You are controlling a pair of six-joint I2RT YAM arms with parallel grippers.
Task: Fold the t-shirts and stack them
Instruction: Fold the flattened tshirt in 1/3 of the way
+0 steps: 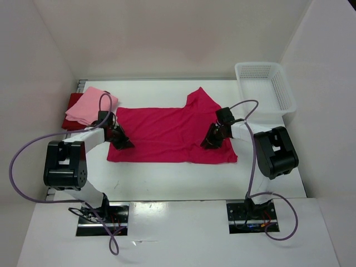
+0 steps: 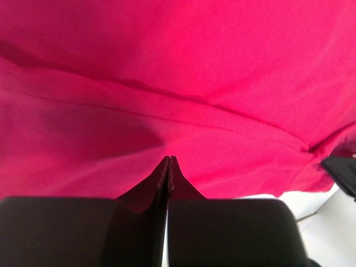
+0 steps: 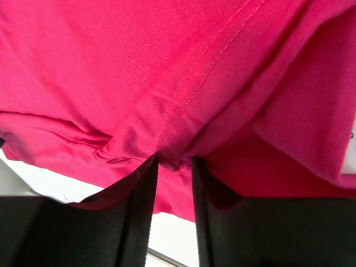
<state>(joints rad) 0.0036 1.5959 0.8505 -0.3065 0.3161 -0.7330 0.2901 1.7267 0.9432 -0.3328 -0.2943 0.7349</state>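
1. Maroon shirt (image 1: 68, 115) lies folded at the far-left corner of the desk (image 1: 167, 178), with a light pink shirt (image 1: 89, 105) folded on top of it.
2. Left claw (image 2: 168, 162) is pressed together at the left edge of the magenta shirt (image 1: 167, 130); I cannot tell whether cloth is caught inside.
3. Magenta shirt lies spread flat mid-desk, one sleeve at its far right.
4. Right claw (image 3: 172, 162) is spread at the shirt's right edge, with a stitched seam fold between its tips.
5. White tag-like patch (image 3: 349, 150) shows at the right-wrist view's edge, and any print on it is too small to read.
6. White mesh basket (image 1: 261, 83) stands at the far-right corner.
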